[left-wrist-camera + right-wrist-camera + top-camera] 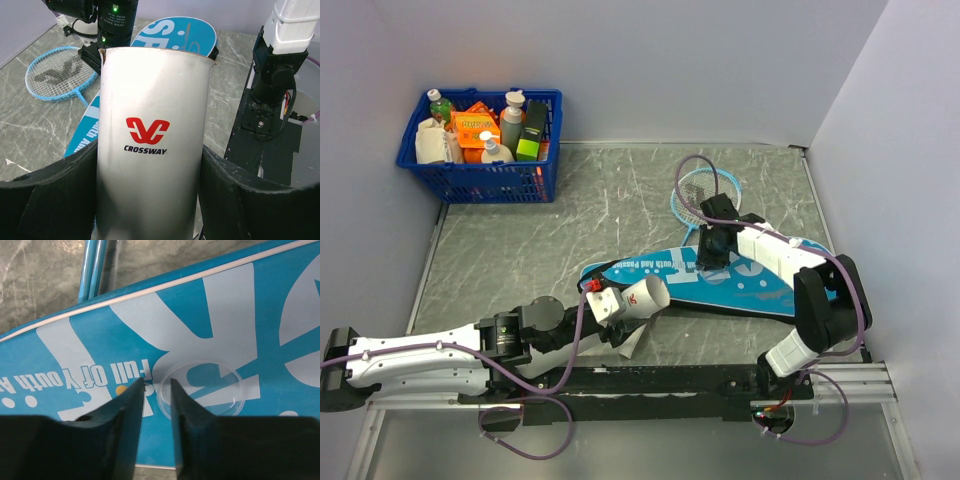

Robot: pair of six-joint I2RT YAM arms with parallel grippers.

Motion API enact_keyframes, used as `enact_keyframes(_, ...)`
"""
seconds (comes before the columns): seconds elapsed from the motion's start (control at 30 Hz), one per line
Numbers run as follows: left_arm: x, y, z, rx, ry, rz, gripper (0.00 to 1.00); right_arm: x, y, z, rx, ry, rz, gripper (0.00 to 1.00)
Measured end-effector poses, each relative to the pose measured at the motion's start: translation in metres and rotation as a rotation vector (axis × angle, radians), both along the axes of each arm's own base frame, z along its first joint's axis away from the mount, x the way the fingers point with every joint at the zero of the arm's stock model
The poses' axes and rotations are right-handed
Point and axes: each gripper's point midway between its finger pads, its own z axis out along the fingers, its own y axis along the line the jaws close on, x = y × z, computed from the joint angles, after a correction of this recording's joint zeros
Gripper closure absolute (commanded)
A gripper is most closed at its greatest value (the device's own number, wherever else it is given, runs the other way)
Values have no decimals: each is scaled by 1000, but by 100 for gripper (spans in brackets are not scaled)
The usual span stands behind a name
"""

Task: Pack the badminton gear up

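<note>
As the left end effector (609,304) grips it, the tube (648,295) points rightward.

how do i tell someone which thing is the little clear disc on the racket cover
Find the teal racket-shaped cover with big white lettering, lying on the grey marbled table. On that lettering, at the tips of the right gripper, lies a clear round plastic disc. It is see-through, so only its thin circular rim shows.
</note>
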Motion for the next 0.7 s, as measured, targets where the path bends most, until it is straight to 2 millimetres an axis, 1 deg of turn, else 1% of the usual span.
enact_keyframes(0.1, 0, 0, 0, 0, 0, 0, 99, 0, 0, -2, -2, 6, 1, 76)
enact_keyframes(0.13, 0, 0, 0, 0, 0, 0, 99, 0, 0, -2, -2, 6, 1, 81)
enact_keyframes(0.2, 0, 0, 0, 0, 0, 0, 99, 0, 0, -3, -2, 6, 1, 87)
enact_keyframes(0.23, 0, 0, 0, 0, 0, 0, 99, 0, 0, -4, -2, 5, 0, 92)
enact_keyframes(0.33, 0, 0, 0, 0, 0, 1, 99, -1, 0, -5, -1, 6, -3, 99)
enact_keyframes(0.4, 0, 0, 0, 1, 1, 2, 99, -1, 0, -6, -2, 7, -3, 100)
enact_keyframes(0.57, 1, 0, -1, 1, 1, 5, 99, -2, -1, -5, -1, 5, -3, 100)
enact_keyframes(0.7, 2, -3, -4, 10, 1, 8, 99, -4, -1, 7, 9, -18, -2, 100)
